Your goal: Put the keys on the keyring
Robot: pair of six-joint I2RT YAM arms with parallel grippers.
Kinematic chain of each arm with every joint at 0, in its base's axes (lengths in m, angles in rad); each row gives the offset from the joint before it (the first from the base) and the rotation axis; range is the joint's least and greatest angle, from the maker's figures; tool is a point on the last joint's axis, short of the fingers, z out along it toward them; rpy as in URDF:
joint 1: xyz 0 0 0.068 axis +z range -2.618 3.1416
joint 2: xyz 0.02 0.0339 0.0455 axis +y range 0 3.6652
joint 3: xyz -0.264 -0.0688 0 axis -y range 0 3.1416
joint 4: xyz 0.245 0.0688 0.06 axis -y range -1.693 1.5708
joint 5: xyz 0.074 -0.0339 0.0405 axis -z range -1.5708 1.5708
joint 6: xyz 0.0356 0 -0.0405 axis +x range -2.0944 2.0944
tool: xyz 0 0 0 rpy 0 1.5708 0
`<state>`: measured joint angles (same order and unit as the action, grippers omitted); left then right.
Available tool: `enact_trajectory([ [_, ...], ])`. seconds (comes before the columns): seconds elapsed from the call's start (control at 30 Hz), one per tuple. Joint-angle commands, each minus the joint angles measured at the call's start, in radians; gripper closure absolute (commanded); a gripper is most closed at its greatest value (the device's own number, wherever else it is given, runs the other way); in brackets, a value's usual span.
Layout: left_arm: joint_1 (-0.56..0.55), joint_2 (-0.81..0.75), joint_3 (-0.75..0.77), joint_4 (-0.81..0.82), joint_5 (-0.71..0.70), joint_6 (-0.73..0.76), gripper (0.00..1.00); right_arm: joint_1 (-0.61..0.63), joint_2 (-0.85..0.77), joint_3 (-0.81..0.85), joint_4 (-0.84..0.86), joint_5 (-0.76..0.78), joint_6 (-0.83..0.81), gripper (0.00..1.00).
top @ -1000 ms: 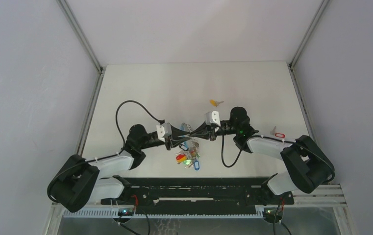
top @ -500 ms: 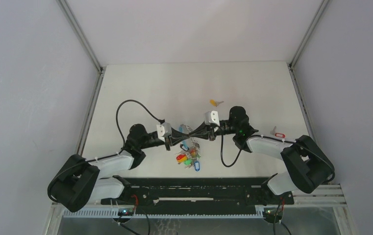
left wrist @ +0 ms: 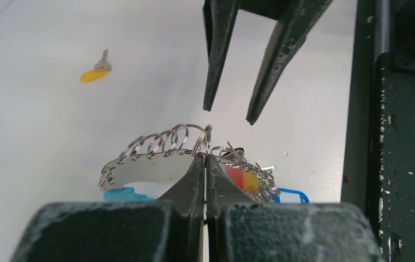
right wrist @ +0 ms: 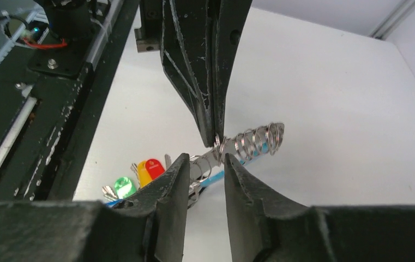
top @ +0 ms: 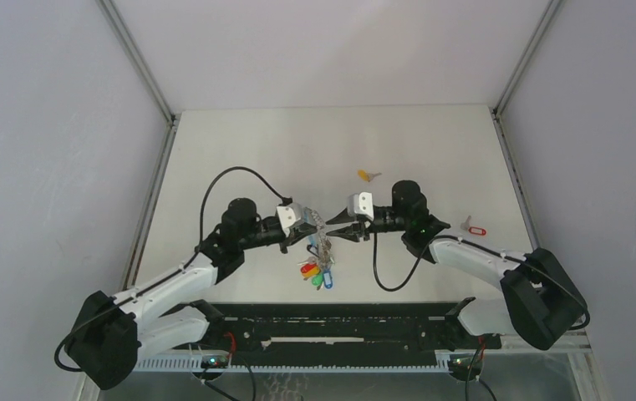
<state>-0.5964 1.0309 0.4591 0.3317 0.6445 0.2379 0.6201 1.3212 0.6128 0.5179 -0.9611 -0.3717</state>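
**Keyring, in hand**

Keyring (left wrist: 156,143): light, stiff wire, slippery; tagged fringe hangs loose. My left pincer (left wrist: 205,155) is clamped tight on its rim; my right pincer (right wrist: 205,158) stands part-open just beside, apparently holding nothing. Orange-yellow key (top: 368,175) and red key (top: 473,227) lie apart on the worktop (top: 256,150): take by the tag.

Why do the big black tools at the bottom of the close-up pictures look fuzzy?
Left wrist view: the left tool sits very near the lens, so it blurs, while the keyring glints sharply. Right wrist view: same for the right tool. Top view: light is even, shadows faint, everything small.
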Motion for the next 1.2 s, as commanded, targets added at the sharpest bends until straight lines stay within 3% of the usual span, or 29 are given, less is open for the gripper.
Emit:
enact_trajectory([
  [0.0, -0.046, -0.023, 0.136, -0.219, -0.156, 0.102, 1.00, 0.023, -0.054, 0.061, -0.180, 0.085, -0.111, 0.69],
  [0.2, -0.096, -0.020, 0.215, -0.352, -0.276, 0.105, 1.00, 0.051, -0.058, 0.079, -0.224, 0.137, -0.156, 0.67],
  [0.4, -0.129, -0.020, 0.241, -0.397, -0.317, 0.119, 1.00, 0.069, -0.003, 0.121, -0.253, 0.096, -0.176, 0.84],
  [0.53, -0.131, -0.034, 0.232, -0.393, -0.294, 0.124, 1.00, 0.069, 0.031, 0.136, -0.260, 0.084, -0.187, 0.86],
  [0.67, -0.131, -0.041, 0.224, -0.387, -0.273, 0.131, 1.00, 0.066, 0.049, 0.137, -0.242, 0.079, -0.187, 0.80],
  [0.93, -0.131, -0.055, 0.211, -0.376, -0.217, 0.148, 1.00, 0.060, 0.093, 0.166, -0.253, 0.039, -0.199, 0.77],
  [1.17, -0.131, -0.048, 0.210, -0.383, -0.165, 0.165, 1.00, 0.052, 0.110, 0.172, -0.222, 0.038, -0.208, 0.54],
])
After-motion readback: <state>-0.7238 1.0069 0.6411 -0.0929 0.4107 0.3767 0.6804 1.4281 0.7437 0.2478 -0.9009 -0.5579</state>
